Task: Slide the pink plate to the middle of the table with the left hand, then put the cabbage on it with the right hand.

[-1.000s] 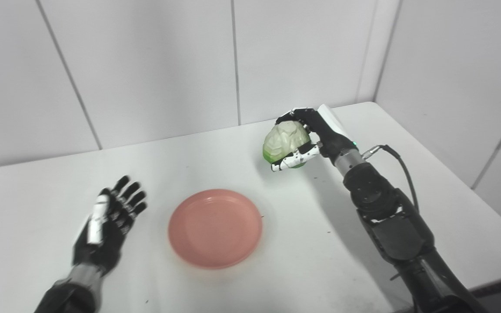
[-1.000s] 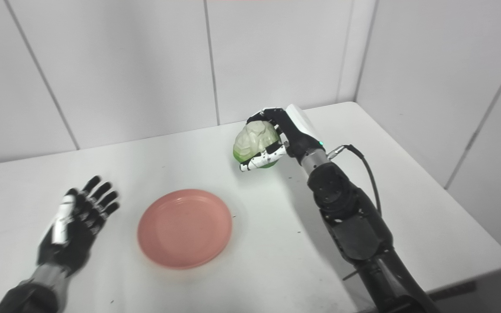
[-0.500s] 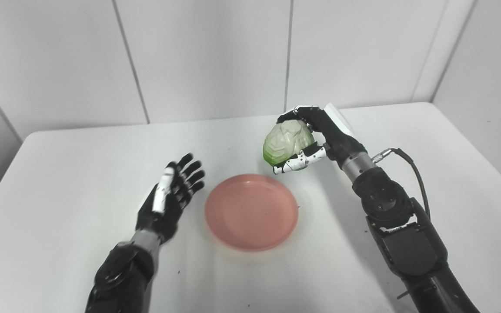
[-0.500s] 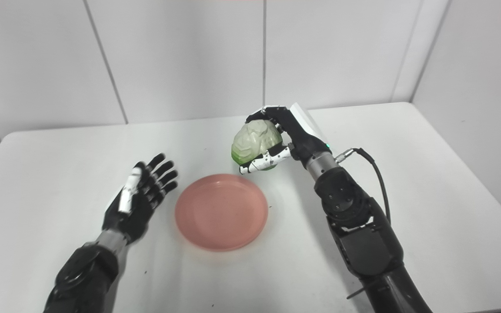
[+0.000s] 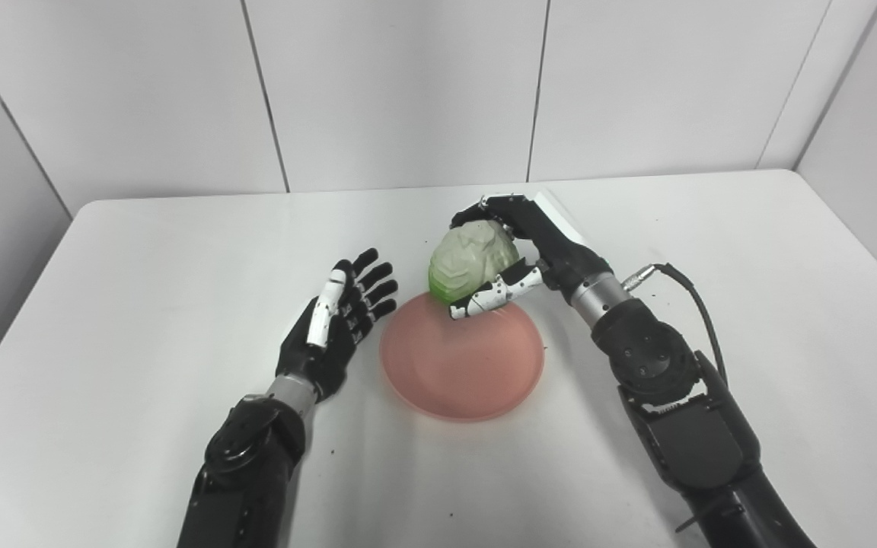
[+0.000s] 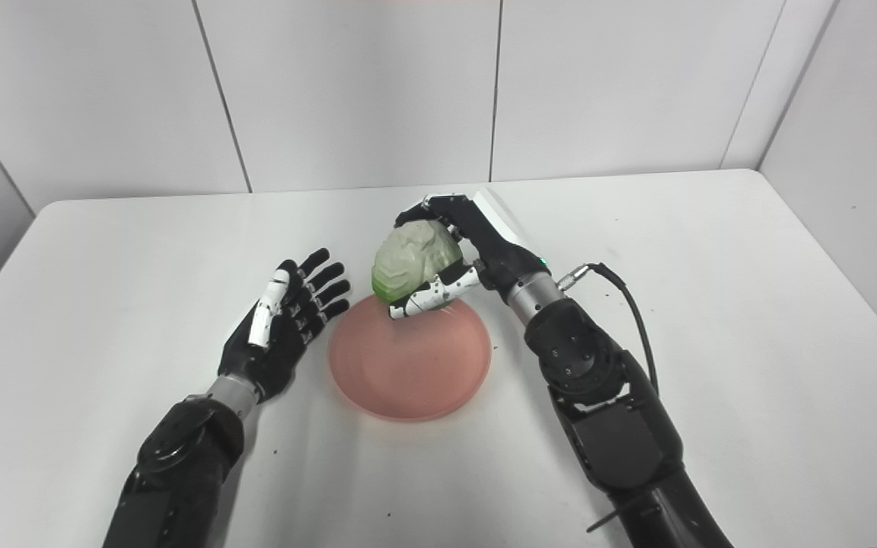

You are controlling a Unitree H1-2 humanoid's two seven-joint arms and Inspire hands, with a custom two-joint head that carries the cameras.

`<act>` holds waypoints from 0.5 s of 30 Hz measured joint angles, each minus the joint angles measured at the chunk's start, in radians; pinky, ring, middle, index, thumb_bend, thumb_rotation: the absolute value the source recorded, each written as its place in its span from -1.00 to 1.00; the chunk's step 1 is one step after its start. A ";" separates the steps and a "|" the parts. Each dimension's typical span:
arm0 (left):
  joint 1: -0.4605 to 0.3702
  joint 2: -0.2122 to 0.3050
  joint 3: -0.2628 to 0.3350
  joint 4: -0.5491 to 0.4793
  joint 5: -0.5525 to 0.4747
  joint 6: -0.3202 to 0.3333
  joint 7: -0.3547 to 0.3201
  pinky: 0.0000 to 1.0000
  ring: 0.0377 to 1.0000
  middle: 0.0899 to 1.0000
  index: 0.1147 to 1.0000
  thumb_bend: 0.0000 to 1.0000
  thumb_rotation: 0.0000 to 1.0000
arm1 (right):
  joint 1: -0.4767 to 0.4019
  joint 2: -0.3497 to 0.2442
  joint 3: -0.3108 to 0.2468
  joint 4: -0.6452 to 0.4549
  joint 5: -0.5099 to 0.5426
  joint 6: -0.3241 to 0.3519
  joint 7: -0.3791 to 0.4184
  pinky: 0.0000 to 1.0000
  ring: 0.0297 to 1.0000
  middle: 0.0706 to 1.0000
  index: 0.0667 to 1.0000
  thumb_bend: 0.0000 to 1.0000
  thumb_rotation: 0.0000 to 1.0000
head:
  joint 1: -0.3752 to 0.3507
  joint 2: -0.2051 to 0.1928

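Note:
The pink plate (image 5: 463, 370) lies near the middle of the white table (image 5: 103, 251). My right hand (image 5: 518, 247) is shut on the pale green cabbage (image 5: 469, 259) and holds it in the air over the plate's far edge. The cabbage also shows in the right eye view (image 6: 412, 259). My left hand (image 5: 339, 312) is open with fingers spread. It rests just left of the plate, close to its rim, and holds nothing.
White wall panels stand behind the table. The table's right edge (image 5: 865, 243) and left edge (image 5: 20, 274) are in view. A black cable (image 5: 693, 293) loops from my right forearm.
The camera has swung, shifting the whole picture. My right hand has carried the cabbage from beside the plate to above its far rim. My left hand stays open beside the plate.

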 measured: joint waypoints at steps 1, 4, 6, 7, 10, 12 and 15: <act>0.000 -0.001 0.000 0.000 0.000 0.000 0.000 0.80 0.79 0.80 0.78 -0.19 1.00 | 0.001 0.002 0.006 0.000 -0.001 0.000 0.000 -0.24 -0.21 -0.12 -0.03 0.04 -1.00 | -0.003 0.003; 0.000 -0.001 -0.001 -0.001 0.000 0.002 0.000 0.81 0.79 0.80 0.78 -0.18 1.00 | 0.010 0.006 0.016 0.003 -0.003 -0.002 0.000 -0.26 -0.22 -0.13 -0.02 0.03 -1.00 | -0.008 0.006; 0.000 -0.001 -0.002 -0.004 0.001 0.008 0.001 0.81 0.79 0.80 0.78 -0.18 1.00 | 0.021 0.007 0.022 0.006 -0.006 -0.003 0.000 -0.28 -0.24 -0.13 0.00 0.03 -1.00 | -0.008 0.011; 0.000 -0.001 -0.002 -0.007 0.001 0.012 0.002 0.81 0.79 0.80 0.78 -0.19 1.00 | 0.029 0.007 0.024 0.008 -0.007 -0.003 0.000 -0.29 -0.24 -0.12 0.00 0.03 -1.00 | -0.008 0.015; 0.000 0.000 -0.003 -0.013 0.003 0.021 0.002 0.81 0.80 0.81 0.79 -0.19 1.00 | 0.047 0.006 0.030 0.009 -0.017 -0.003 0.000 -0.28 -0.24 -0.12 0.01 0.03 -1.00 | -0.008 0.018; 0.000 0.000 -0.004 -0.015 0.003 0.025 0.002 0.82 0.80 0.81 0.79 -0.19 1.00 | 0.057 0.006 0.032 0.009 -0.025 -0.003 0.000 -0.27 -0.24 -0.12 0.00 0.03 -1.00 | -0.008 0.023; 0.002 -0.001 -0.004 -0.019 0.003 0.028 0.003 0.82 0.80 0.82 0.80 -0.19 1.00 | 0.066 0.003 0.034 0.006 -0.033 -0.003 0.001 -0.26 -0.24 -0.12 0.00 0.03 -1.00 | -0.009 0.032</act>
